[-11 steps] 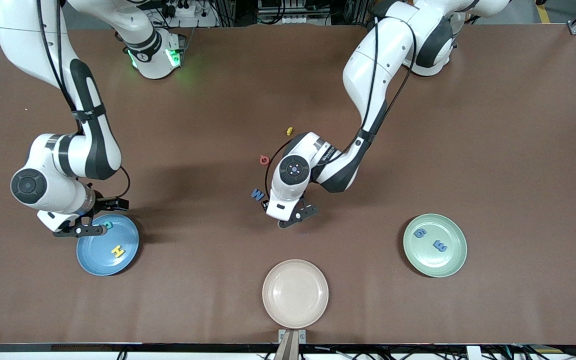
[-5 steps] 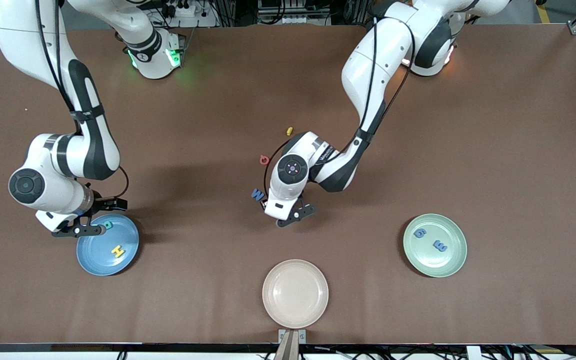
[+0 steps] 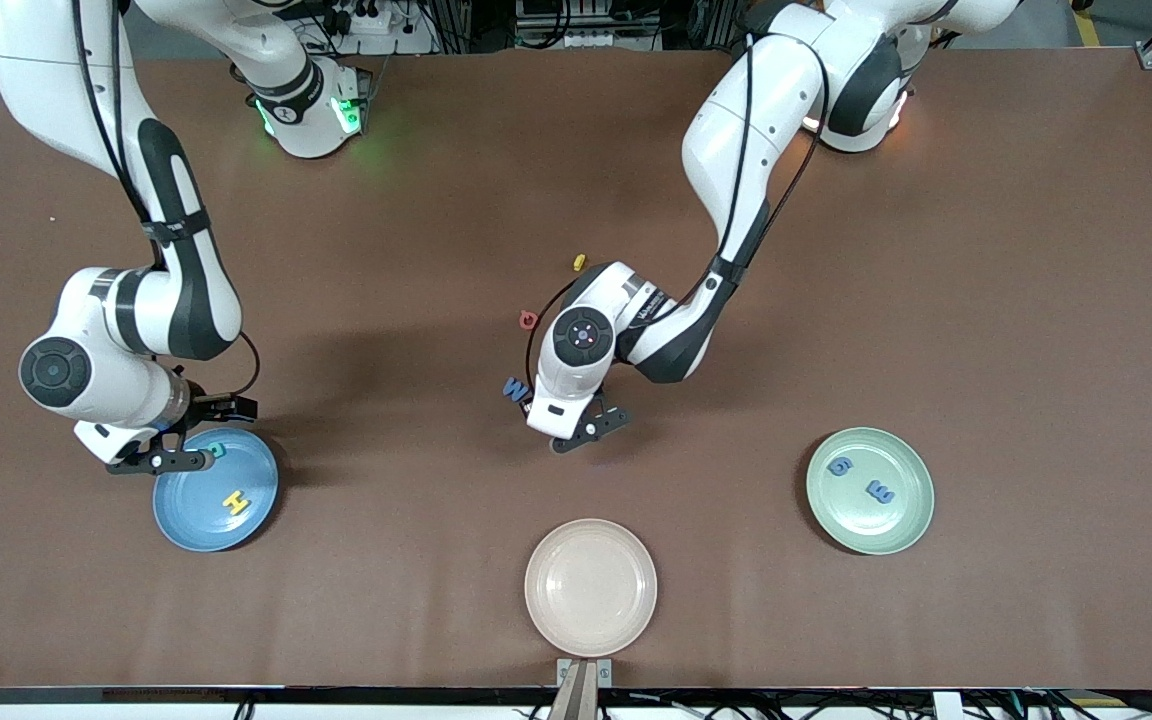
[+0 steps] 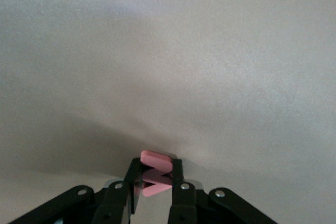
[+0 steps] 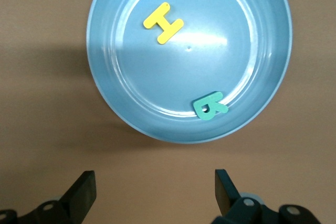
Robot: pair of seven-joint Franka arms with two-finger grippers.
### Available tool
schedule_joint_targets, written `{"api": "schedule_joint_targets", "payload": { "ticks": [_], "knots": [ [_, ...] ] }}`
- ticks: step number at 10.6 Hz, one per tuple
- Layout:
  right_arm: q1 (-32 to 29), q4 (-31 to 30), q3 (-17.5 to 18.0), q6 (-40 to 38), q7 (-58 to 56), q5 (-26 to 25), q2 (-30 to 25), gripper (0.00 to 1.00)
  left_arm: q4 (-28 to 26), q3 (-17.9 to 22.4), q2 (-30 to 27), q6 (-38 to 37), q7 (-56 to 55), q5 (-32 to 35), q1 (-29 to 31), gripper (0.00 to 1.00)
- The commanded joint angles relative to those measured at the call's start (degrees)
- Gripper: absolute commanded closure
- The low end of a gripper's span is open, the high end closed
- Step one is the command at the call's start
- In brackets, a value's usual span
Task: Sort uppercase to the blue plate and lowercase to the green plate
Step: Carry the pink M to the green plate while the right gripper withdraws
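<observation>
While the left gripper [image 4: 156, 192] pinches a pink letter [image 4: 155, 171] mid-table, the right gripper [image 5: 155, 190] hangs spread above the blue plate's [image 5: 252, 35] rim.

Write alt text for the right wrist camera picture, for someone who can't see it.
The right pincer hangs open above the brown table, just off the rim of the blue plate. On the plate lie a yellow H and, near its rim, a teal R.
</observation>
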Motion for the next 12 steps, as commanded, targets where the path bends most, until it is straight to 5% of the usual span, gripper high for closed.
{"api": "schedule_joint_targets", "payload": {
  "ticks": [1, 7, 12],
  "knots": [
    [1.75, -1.11, 0.14, 0.69, -0.08, 1.58, -0.9, 0.0, 1.56, 0.84, -1.43, -3.41, 2.05, -1.55, 1.57, 1.0],
    [16.94, 5.21, 0.31, 0.43, -0.08, 5.71, 1.02, 0.0, -1.68, 3.13, -16.9, -18.26, 24.17, 1.35, 10.09, 1.0],
    [28.1, 12.07, 5.06, 6.91, -2.17, 7.91, 10.15, 0.0, -6.25, 3.13, -21.48, -26.46, 34.05, 5.19, 19.49, 1.0]
  ]
}}
